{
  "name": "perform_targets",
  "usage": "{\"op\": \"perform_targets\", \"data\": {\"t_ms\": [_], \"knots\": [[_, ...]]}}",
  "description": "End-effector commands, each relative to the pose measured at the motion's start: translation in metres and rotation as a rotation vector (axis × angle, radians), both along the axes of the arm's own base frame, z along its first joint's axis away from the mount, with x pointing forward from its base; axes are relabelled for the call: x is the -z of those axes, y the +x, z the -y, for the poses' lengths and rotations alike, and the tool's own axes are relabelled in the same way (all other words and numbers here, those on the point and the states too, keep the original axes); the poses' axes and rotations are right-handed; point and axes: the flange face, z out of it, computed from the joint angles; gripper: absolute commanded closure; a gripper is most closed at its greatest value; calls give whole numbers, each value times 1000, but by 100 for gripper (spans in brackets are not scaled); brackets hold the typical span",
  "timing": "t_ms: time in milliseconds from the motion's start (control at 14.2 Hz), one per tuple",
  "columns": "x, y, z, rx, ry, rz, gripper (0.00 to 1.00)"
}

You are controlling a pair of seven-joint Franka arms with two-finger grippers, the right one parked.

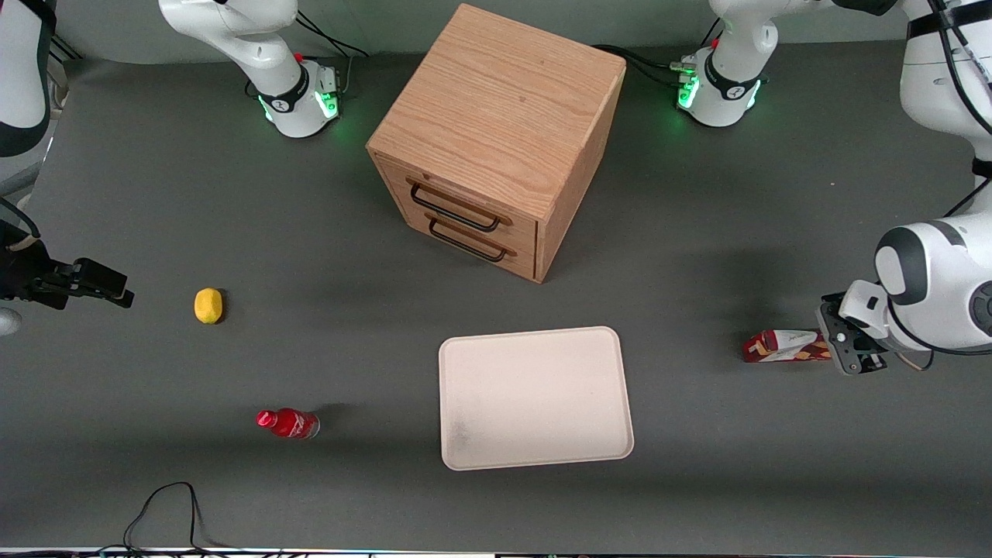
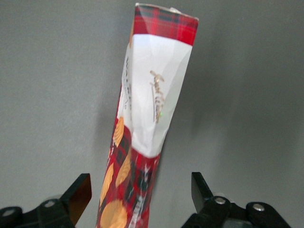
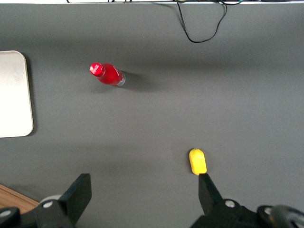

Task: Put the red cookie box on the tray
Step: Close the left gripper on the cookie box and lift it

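Observation:
The red cookie box (image 1: 783,346) lies flat on the grey table toward the working arm's end, a long tartan carton with a white patch and cookie pictures (image 2: 152,104). My gripper (image 1: 843,349) is above the box's end that points away from the tray. It is open (image 2: 140,183), with the carton's end still below its fingers. Neither finger touches the carton. One fingertip (image 2: 81,186) is nearly above the carton's side and the other (image 2: 198,184) stands wider off. The pale cream tray (image 1: 535,399) lies near the table's middle, well apart from the box.
A wooden two-drawer cabinet (image 1: 496,139) stands farther from the front camera than the tray. A yellow lemon (image 1: 208,305) and a small red bottle (image 1: 288,423) lie toward the parked arm's end. A black cable (image 1: 167,504) loops at the near edge.

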Motion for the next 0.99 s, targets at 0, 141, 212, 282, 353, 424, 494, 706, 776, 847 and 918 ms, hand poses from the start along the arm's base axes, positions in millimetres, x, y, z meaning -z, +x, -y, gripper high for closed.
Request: {"op": "perform_targets", "data": {"t_ms": [0, 141, 212, 282, 353, 424, 494, 706, 776, 847, 918], "knots": [[-1, -5, 9, 26, -12, 39, 68], [1, -1, 23, 51, -7, 38, 100], [3, 0, 24, 53, -7, 36, 100], [5, -1, 22, 38, -11, 39, 100], [5, 0, 22, 38, -10, 42, 100], [4, 0, 22, 35, -10, 42, 100], [4, 1, 22, 31, -9, 42, 100], [-15, 8, 21, -51, -3, 40, 100], [-26, 12, 24, -97, -2, 16, 100], [-41, 18, 23, -146, 3, -3, 100], [-60, 24, 24, -202, 6, -19, 100]]}}
